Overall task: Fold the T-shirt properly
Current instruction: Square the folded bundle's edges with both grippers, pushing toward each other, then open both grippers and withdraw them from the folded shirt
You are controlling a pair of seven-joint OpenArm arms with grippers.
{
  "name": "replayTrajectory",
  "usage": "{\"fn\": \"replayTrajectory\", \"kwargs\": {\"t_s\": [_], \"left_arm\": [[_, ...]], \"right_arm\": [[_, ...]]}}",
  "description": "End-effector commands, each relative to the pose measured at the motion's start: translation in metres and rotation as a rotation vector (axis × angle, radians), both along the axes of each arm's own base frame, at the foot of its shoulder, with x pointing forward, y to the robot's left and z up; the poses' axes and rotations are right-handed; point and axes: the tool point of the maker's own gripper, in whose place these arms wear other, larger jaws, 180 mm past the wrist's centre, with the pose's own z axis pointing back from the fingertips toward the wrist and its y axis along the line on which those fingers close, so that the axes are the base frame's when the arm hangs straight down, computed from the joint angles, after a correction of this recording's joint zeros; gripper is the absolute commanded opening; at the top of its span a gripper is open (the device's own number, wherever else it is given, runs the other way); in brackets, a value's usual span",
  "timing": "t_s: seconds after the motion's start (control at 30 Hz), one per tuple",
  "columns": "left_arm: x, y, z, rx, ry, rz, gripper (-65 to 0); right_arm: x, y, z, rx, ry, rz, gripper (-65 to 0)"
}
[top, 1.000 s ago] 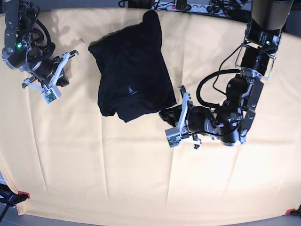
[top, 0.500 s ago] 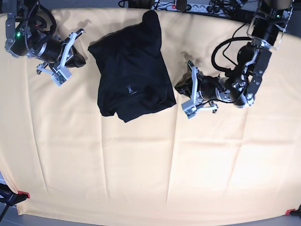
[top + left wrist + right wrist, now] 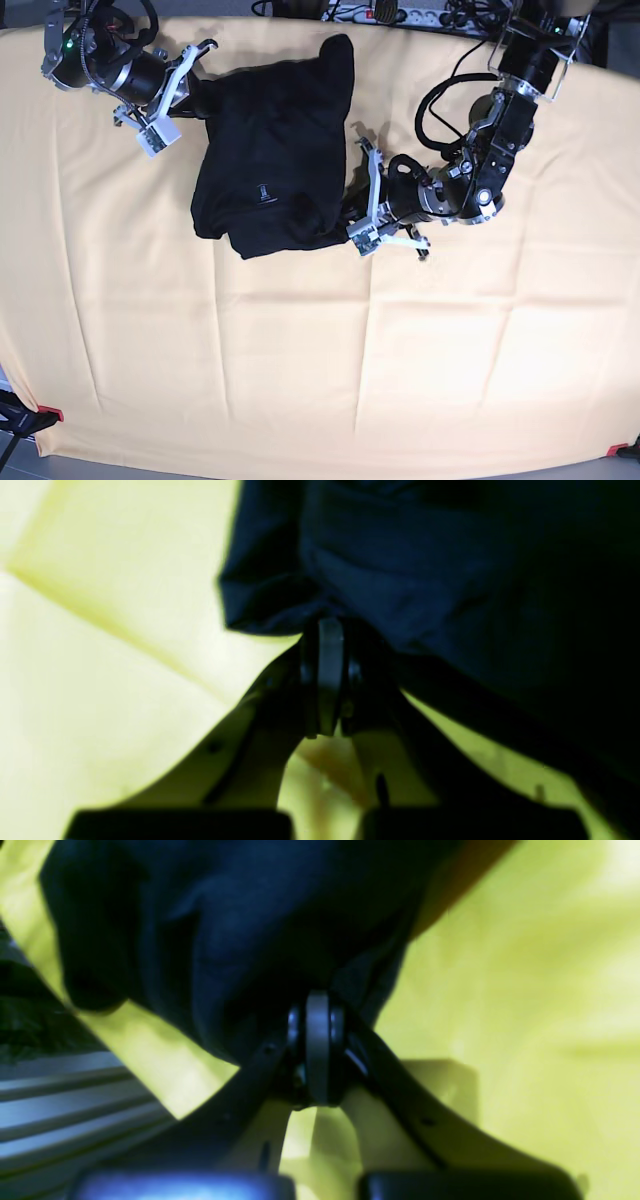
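Note:
The black T-shirt [image 3: 280, 150] lies bunched and partly folded on the orange cloth at the back centre, with a tiny pale label facing up. My right gripper [image 3: 197, 93] is shut, and its tips press against the shirt's upper left edge. Its wrist view shows the shut fingers [image 3: 317, 997] butting into the dark cloth [image 3: 225, 930]. Over at the shirt's lower right edge is my left gripper [image 3: 352, 208], also shut. The left wrist view has its tips [image 3: 325, 625] right at a hem of the T-shirt [image 3: 425, 570]. I see no cloth pinched between either pair of jaws.
An orange sheet [image 3: 300, 350] covers the whole table, with creases across it. A power strip and cables [image 3: 400, 12] lie along the back edge. A red clamp [image 3: 48, 413] holds the front left corner. The table's edge and grey slats [image 3: 60, 1110] show beside the right gripper.
Both arms moved in to the shirt's sides. The shirt's upper left corner shifted right and its lower right corner shifted left, so the garment is narrower and more bunched.

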Motion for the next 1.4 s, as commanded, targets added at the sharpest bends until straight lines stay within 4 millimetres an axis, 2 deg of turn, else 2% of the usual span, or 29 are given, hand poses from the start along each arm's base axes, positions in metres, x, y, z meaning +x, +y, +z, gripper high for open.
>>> {"fn": "replayTrajectory", "kwargs": {"t_s": [0.0, 0.23, 0.33, 0.4, 0.53, 0.6, 0.67, 0.8, 0.93, 1.07, 1.2, 1.37], "left_arm": [[0.015, -0.003, 0.018, -0.046, -0.052, 0.004, -65.0], [0.043, 0.010, 0.016, -0.024, -0.048, 0.048, -65.0], [0.045, 0.020, 0.018, 0.037, -0.007, 0.049, -65.0], [0.041, 0.022, 0.029, 0.010, 0.036, 0.035, -65.0], [0.017, 0.014, 0.071, -0.160, 0.120, -0.055, -65.0], [0.005, 0.013, 0.095, -0.257, 0.136, -0.106, -65.0], [-0.006, 0.015, 0.116, -0.335, 0.119, -0.144, -65.0], [-0.035, 0.022, 0.134, -0.429, 0.094, -0.174, -65.0], [-0.069, 0.025, 0.136, -0.437, 0.079, -0.176, -65.0], [-0.102, 0.033, 0.136, -0.424, 0.072, -0.144, -65.0], [-0.126, 0.046, 0.139, -0.394, 0.060, -0.089, -65.0], [-0.162, 0.063, 0.132, -0.354, 0.127, -0.004, -65.0]], "right_arm": [[0.001, 0.007, 0.009, 0.038, -0.027, 0.000, -65.0], [0.003, 0.024, 0.012, 0.104, -0.034, -0.033, -65.0], [0.017, 0.024, 0.020, 0.109, -0.082, -0.032, -65.0], [0.031, 0.024, 0.033, 0.143, -0.135, -0.047, -65.0], [0.046, 0.031, 0.079, 0.329, -0.257, -0.031, -65.0], [0.052, 0.026, 0.103, 0.410, -0.311, -0.051, -65.0], [0.053, 0.020, 0.117, 0.429, -0.343, -0.059, -65.0], [0.042, 0.011, 0.136, 0.412, -0.368, -0.042, -65.0], [0.027, 0.004, 0.151, 0.392, -0.390, -0.029, -65.0], [0.008, -0.010, 0.140, 0.336, -0.333, -0.082, -65.0], [-0.011, -0.029, 0.125, 0.279, -0.254, -0.153, -65.0], [-0.046, -0.056, 0.103, 0.166, -0.113, -0.224, -65.0]]}}
